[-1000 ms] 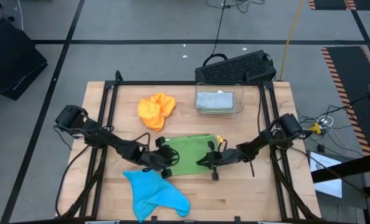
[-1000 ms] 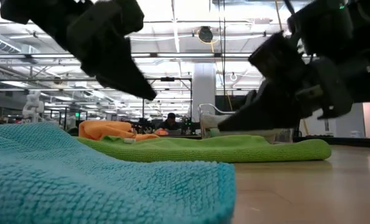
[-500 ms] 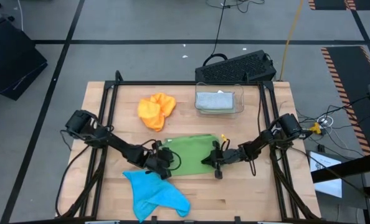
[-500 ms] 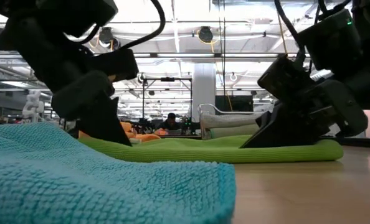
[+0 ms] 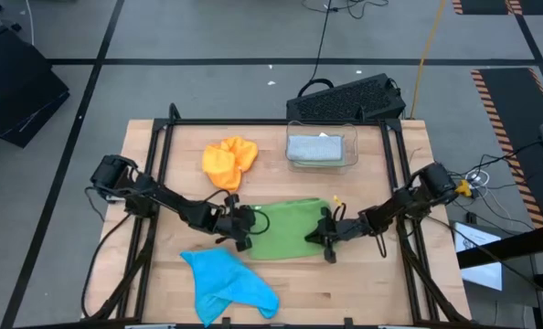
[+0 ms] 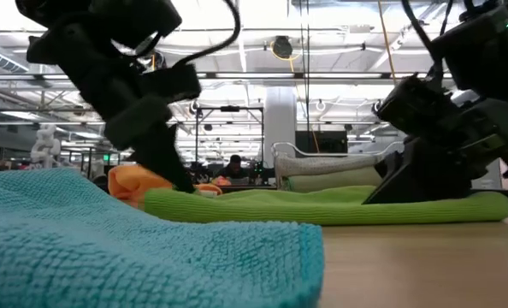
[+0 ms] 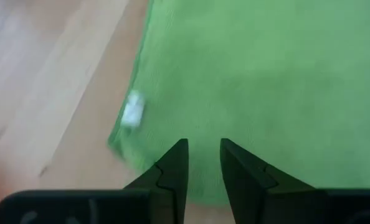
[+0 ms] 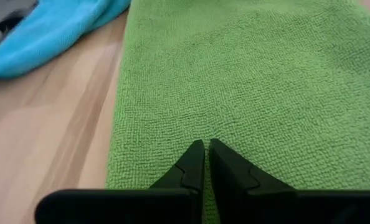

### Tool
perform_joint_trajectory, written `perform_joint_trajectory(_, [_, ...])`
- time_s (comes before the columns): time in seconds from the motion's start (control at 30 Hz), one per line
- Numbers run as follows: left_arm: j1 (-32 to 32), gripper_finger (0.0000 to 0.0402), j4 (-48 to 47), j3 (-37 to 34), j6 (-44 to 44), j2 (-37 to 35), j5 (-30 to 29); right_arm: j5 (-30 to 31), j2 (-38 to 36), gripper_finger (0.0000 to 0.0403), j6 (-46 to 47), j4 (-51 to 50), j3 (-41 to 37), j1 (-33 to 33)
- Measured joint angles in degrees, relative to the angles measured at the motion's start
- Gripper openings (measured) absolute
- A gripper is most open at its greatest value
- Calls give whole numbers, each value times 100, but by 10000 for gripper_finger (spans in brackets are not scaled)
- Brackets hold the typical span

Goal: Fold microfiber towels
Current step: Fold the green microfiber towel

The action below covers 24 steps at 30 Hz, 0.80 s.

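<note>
Now the green towel lies folded flat mid-table, shifted slightly toward the right edge within the last second. The left gripper presses its left end, fingers slightly parted; the right gripper, fingers pressed together, pins its right end, apparently smoothing the fold.

wooden table, green towel, orange towel, blue towel, clear bin

green towel | blue towel | orange towel | grey towel
</note>
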Motion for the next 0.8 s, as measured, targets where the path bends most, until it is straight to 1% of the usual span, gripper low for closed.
perform_joint_trajectory(0.13, [22,93,-103,9,55,8,-106,25,-388,18,-230,-221,-32,13])
perform_joint_trajectory(0.27, [41,93,-352,-79,40,7,-619,136,-635,18,-305,-487,-69,19])
perform_joint_trajectory(0.33, [105,93,-355,-187,40,9,-731,144,-688,18,-305,-554,-96,31])
perform_joint_trajectory(0.53, [380,93,-339,-274,141,8,-769,140,-718,18,-310,-646,-102,53])
perform_joint_trajectory(0.6, [434,93,-324,-233,246,-105,-767,142,-824,18,-361,-645,-102,51])
perform_joint_trajectory(0.7, [440,93,-238,-70,334,-328,-767,142,-1095,18,-476,-826,-100,51])
perform_joint_trajectory(0.8, [345,92,-291,33,381,-618,-766,163,-1515,18,-557,-1195,-89,51])
